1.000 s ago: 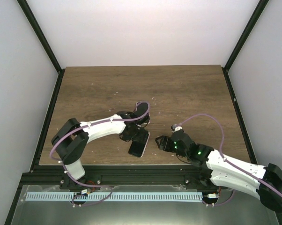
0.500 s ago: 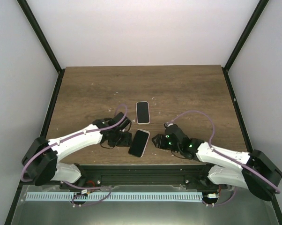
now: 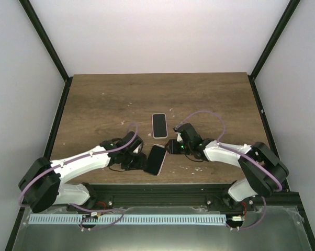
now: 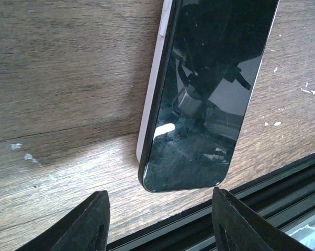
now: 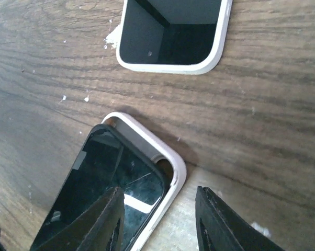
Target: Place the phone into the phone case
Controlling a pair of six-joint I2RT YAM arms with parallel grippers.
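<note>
Phone (image 5: 102, 196) was a slim, glossy all-black slab with rounded corners. Its screen faced up and reflected the rig. It lay at a slant near the front edge of the wooden surface (image 3: 94, 104), on top of a cream phone case (image 5: 177, 170). It was not fully seated. The right wrist view showed a gap between the phone's far corner and the case rim, and the left wrist view showed the cream side wall bare along one long edge.

A second phone (image 5: 168, 36), screen up in a cream-rimmed case, lay just beyond on the surface, apart from the first.

Left fingers (image 4: 94, 222) were spread apart just short of the phone's near end, with nothing between them, so released. Right fingers (image 5: 220, 219) were also apart, hovering at the case's far corner. Bare wood showed between the case edge and one finger, so nothing was clamped. In the top view the two arms came in low from either side of the phone.
</note>
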